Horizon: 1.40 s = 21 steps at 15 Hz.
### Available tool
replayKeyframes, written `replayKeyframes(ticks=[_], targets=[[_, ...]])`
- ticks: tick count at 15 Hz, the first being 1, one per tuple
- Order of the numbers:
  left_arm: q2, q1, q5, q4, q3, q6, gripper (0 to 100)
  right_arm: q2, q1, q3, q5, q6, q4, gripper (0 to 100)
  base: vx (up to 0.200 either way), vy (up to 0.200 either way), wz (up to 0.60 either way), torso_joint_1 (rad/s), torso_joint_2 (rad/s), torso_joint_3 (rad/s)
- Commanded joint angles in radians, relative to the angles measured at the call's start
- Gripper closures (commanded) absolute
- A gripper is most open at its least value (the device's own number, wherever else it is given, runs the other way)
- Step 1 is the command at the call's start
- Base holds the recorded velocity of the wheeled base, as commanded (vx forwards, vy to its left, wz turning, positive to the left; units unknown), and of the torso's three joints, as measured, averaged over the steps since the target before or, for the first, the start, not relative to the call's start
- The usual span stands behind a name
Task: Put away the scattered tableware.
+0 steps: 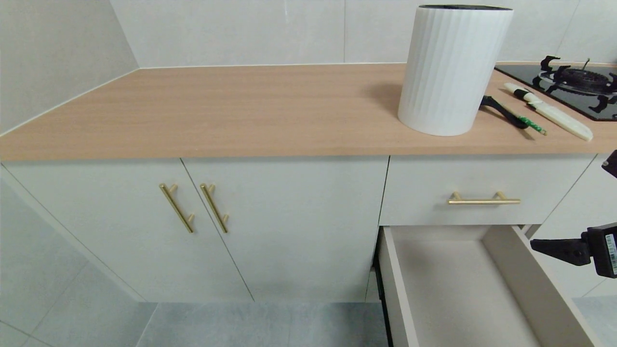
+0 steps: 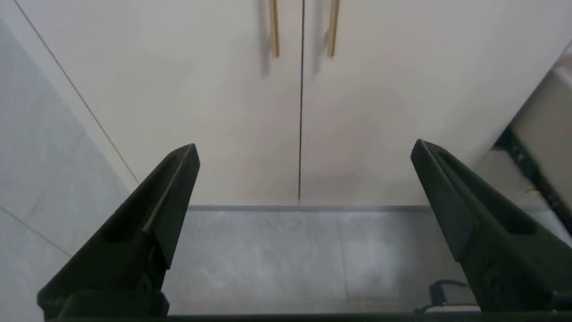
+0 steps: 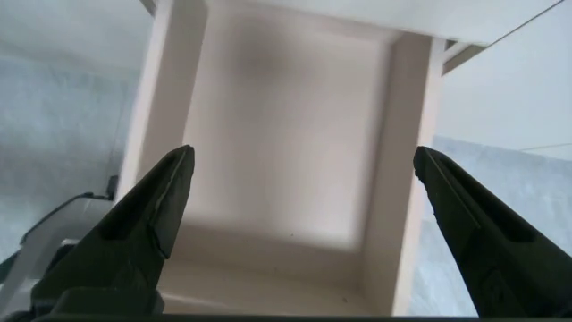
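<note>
The left end effector [image 2: 304, 156] is spread wide and empty, facing the double cabinet doors [image 2: 402, 116] below the bench [image 1: 241, 106]. The right end effector [image 3: 304, 158], also spread and empty, hangs over the open drawer [image 3: 407, 179]. Near the bench's front edge, toward its right end, a black-handled utensil [image 1: 503, 112], a green stick [image 1: 531, 124] and a white knife [image 1: 549, 112] lie between the white ribbed holder [image 1: 453, 72] and the stove [image 1: 573, 82].
</note>
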Motion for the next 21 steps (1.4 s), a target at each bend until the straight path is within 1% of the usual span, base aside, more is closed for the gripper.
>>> replayKeyframes(ticks=[1,5,8,9,10,11,12,13,14,15,16,17,19,21], targets=[[0.001,0.000,0.000,0.000,0.000,0.000,0,-0.001,0.000,0.002,0.000,0.000,0.000,0,0.000,0.000,0.00,0.183,-0.48,-0.290],[0.001,0.000,0.000,0.000,0.000,0.000,0,0.001,0.000,0.006,-0.002,0.000,-0.006,0,0.000,0.000,0.00,0.185,-0.47,-0.281],[0.001,0.001,0.000,0.000,-0.001,0.000,0,-0.008,-0.001,0.003,-0.005,0.003,-0.081,0,0.000,0.000,0.00,0.092,-0.22,-0.133],[0.001,0.000,0.000,0.000,0.000,0.000,0,0.010,-0.013,-0.023,-0.014,0.001,-0.109,0,0.000,0.000,0.00,0.022,-0.07,-0.032],[0.001,0.001,0.000,0.000,0.000,0.000,0,0.032,-0.023,-0.061,-0.016,0.003,-0.126,0,0.000,0.000,0.00,0.000,0.00,0.000],[0.001,0.001,0.000,0.000,0.000,0.000,0,0.090,-0.036,-0.202,-0.016,0.040,-0.113,0,0.000,0.000,0.00,0.000,0.00,0.000],[0.001,0.000,0.000,0.000,0.000,0.000,0,0.114,-0.038,-0.250,-0.016,0.069,-0.090,0,0.000,0.000,0.00,0.000,0.00,0.000],[0.001,0.001,0.000,0.000,0.000,0.000,0,0.159,-0.040,-0.342,-0.017,0.107,-0.032,0,0.000,0.000,0.00,0.000,0.00,0.000],[0.001,0.000,0.000,0.000,0.000,0.000,0,0.222,-0.056,-0.459,-0.017,0.121,0.066,0,0.000,0.000,0.00,0.000,0.00,0.000],[0.001,0.000,0.000,0.000,0.000,0.000,0,0.222,-0.056,-0.459,-0.017,0.121,0.066,0,0.000,0.000,0.00,0.000,0.00,0.000],[0.001,0.001,0.000,0.000,0.000,0.000,0,0.318,-0.081,-0.560,-0.028,0.124,0.114,0,0.000,0.000,0.00,0.000,0.00,0.000],[0.001,0.001,0.000,0.000,0.000,0.000,0,0.366,-0.095,-0.594,-0.053,0.127,0.115,0,0.000,0.000,0.00,0.000,0.00,0.000],[0.001,0.001,0.000,0.000,0.000,0.000,0,0.463,-0.121,-0.635,-0.115,0.132,0.109,0,0.000,0.000,0.00,0.000,0.00,0.000],[0.001,0.000,0.000,0.000,0.000,0.000,0,0.506,-0.156,-0.656,-0.111,0.133,0.108,0,0.000,0.000,0.00,0.000,0.00,0.000]])
